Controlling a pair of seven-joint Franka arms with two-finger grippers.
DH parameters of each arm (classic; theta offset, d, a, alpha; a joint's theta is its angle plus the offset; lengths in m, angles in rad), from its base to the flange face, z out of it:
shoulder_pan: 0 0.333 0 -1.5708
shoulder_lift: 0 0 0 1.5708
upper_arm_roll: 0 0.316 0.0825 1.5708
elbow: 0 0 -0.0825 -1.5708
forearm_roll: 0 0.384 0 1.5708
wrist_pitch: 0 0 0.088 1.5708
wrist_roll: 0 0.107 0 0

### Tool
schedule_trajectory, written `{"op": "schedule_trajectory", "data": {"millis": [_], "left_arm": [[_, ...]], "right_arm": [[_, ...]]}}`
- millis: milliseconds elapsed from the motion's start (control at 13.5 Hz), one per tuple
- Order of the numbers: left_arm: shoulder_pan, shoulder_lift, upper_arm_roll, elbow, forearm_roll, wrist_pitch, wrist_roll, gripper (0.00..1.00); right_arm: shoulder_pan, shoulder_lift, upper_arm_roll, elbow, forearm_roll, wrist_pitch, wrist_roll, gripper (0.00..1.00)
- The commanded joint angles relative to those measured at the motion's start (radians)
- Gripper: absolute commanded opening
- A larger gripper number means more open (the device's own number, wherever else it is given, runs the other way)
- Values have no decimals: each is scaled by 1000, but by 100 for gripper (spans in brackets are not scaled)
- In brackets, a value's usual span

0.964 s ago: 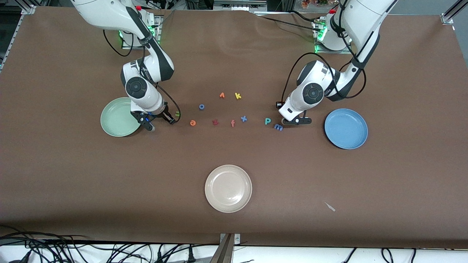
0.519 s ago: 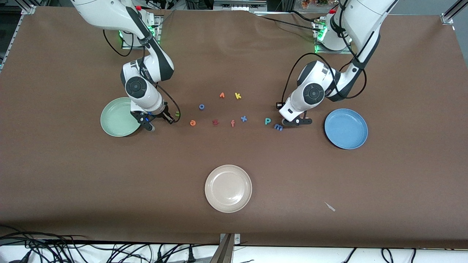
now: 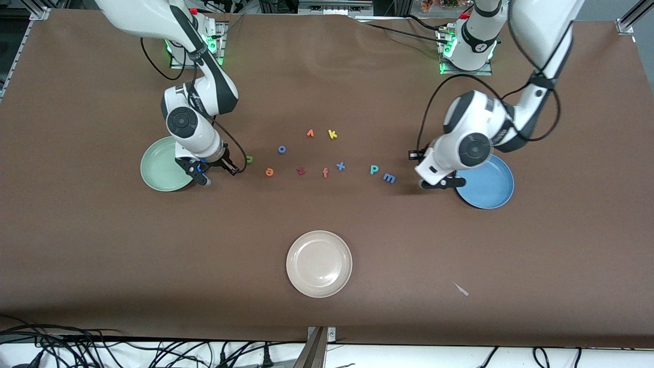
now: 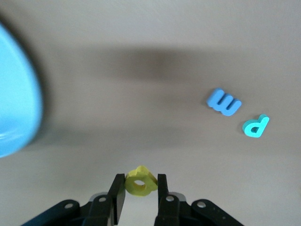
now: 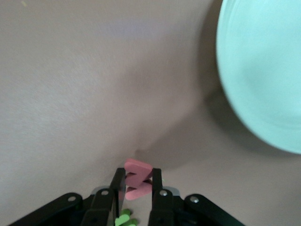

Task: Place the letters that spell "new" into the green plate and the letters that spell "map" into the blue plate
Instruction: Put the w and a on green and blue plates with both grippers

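My left gripper is shut on the yellow a. It hangs over the table beside the rim of the blue plate, which also shows in the left wrist view. The blue m and teal p lie on the table. My right gripper is shut on the pink w. It hovers between the green plate and the green n. The orange e lies beside the n.
A row of spare letters lies mid-table: dark red z, orange f, blue x, blue o, yellow k and another orange letter. A beige plate sits nearer the front camera.
My left arm has carried the yellow a away from the m toward the blue plate. My right gripper has closed on the pink w and shifted slightly toward the green plate.
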Motion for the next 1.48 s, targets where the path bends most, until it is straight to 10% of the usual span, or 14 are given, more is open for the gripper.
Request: {"op": "schedule_trajectory", "data": {"millis": [0, 297, 964, 1113, 1187, 1261, 1409], "left_arm": [[91, -8, -2, 41, 24, -73, 115, 28], [208, 4, -4, 41, 157, -71, 247, 28], [388, 182, -4, 41, 338, 42, 387, 30], [392, 189, -5, 46, 337, 44, 387, 35], [392, 192, -5, 57, 335, 44, 387, 53], [392, 197, -7, 64, 332, 44, 387, 87], [383, 191, -13, 87, 322, 35, 375, 100]], "right_arm": [[4, -59, -71, 26, -10, -142, -124, 5], [4, -73, -200, -9, -9, -155, -371, 5], [1, -82, -276, -236, -6, 50, -502, 6], [1, -87, -276, -233, -6, 47, -505, 40], [1, -90, -276, -227, -6, 47, -508, 71], [1, -96, -276, -224, -6, 46, -508, 85], [1, -117, -276, -211, -6, 38, -511, 98]]}}
